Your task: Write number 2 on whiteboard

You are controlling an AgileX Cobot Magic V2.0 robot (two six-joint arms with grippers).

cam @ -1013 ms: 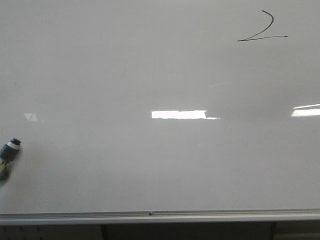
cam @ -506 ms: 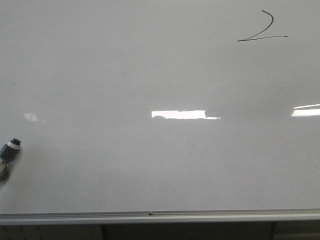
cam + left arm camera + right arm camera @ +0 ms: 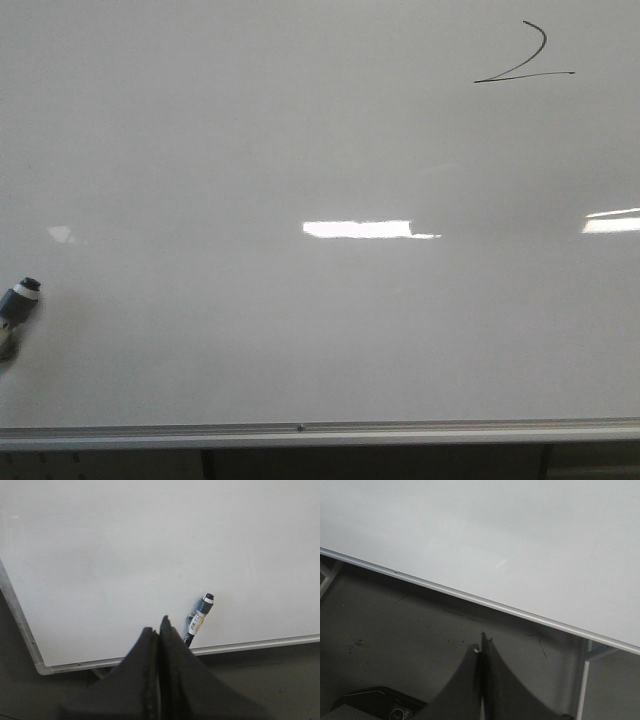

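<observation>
The whiteboard (image 3: 300, 150) fills the front view, with a silver rail (image 3: 300, 430) along its lower edge. The number 2 (image 3: 525, 60) is drawn in thin black line at its far right top. A black marker with a white label (image 3: 18, 300) lies on the board at the left edge. In the left wrist view my left gripper (image 3: 159, 625) is shut with nothing between its jaws. The marker (image 3: 201, 614) lies on the board just beyond its fingertips, and its lower end is hidden. My right gripper (image 3: 481, 647) is shut and empty, off the board (image 3: 520, 540), over the dark floor.
Bright rectangular light reflections (image 3: 358, 229) lie across the middle and right of the board. Neither arm shows in the front view. The board's rail (image 3: 470, 598) and a frame leg (image 3: 582, 685) show in the right wrist view, with a dark device (image 3: 375, 705) below.
Almost nothing. A small reflection at the board's left shifts slightly. The marker and the 2 stay in place.
</observation>
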